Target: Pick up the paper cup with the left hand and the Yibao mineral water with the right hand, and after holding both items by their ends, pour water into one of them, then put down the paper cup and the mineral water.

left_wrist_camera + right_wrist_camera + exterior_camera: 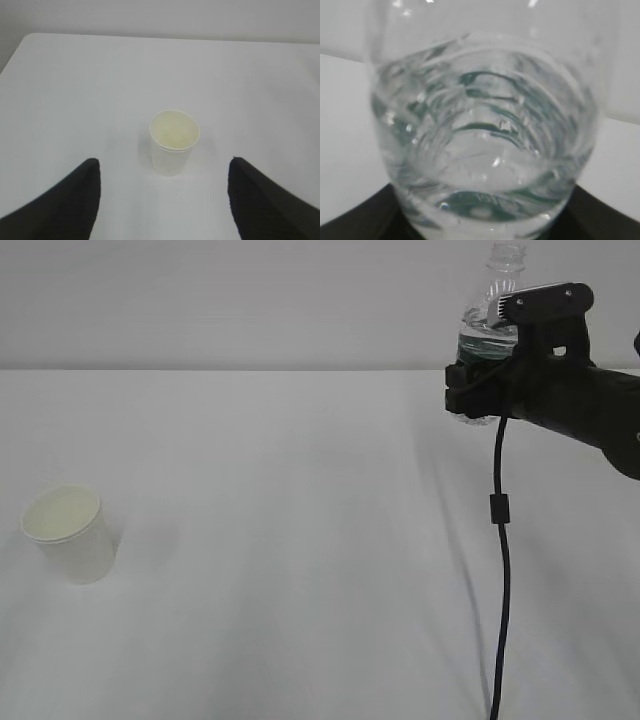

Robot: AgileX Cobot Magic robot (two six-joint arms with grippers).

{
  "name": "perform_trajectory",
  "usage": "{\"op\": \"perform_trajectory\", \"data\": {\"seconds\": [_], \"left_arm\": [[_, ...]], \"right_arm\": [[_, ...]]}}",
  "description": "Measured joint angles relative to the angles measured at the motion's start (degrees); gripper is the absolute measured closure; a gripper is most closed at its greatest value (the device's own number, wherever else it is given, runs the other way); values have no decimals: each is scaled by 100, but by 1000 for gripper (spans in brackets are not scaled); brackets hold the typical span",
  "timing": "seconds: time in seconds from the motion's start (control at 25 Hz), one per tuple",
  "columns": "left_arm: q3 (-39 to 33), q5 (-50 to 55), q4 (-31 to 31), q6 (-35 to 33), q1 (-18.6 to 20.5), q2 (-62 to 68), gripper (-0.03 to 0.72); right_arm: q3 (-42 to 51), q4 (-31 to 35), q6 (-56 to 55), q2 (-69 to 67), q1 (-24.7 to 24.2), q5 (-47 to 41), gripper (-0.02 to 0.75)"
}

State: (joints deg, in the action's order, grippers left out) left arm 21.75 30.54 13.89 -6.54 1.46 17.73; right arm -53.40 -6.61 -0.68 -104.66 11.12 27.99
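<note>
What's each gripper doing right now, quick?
Left gripper: jaws open, empty, paper cup standing between and beyond them.
Right gripper: closed on the Yibao mineral water, held upright.

The exterior view looks down at a slant across the white table (300, 570) toward the far wall. The left wrist view looks down and forward between two black fingers (65, 200) at the paper cup (172, 142), which the exterior view shows near left (70, 535). The right wrist view sits pressed close against the bottle (485, 140), seen far right outside (490, 310).

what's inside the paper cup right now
The cup shows only a bare cream interior, with no contents visible from above; clear water on the bottom could not be told from these views.
</note>
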Motion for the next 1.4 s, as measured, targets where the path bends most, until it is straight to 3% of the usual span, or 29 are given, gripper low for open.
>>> {"op": "perform_trajectory", "data": {"seconds": [0.8, 1.4], "left_arm": [[0, 0, -9, 0, 0, 0, 125], [0, -85, -13, 0, 0, 0, 125]], "right_arm": [[1558, -11, -103, 1718, 0, 47, 294], [1919, -156, -103, 2542, 0, -456, 294]]}}
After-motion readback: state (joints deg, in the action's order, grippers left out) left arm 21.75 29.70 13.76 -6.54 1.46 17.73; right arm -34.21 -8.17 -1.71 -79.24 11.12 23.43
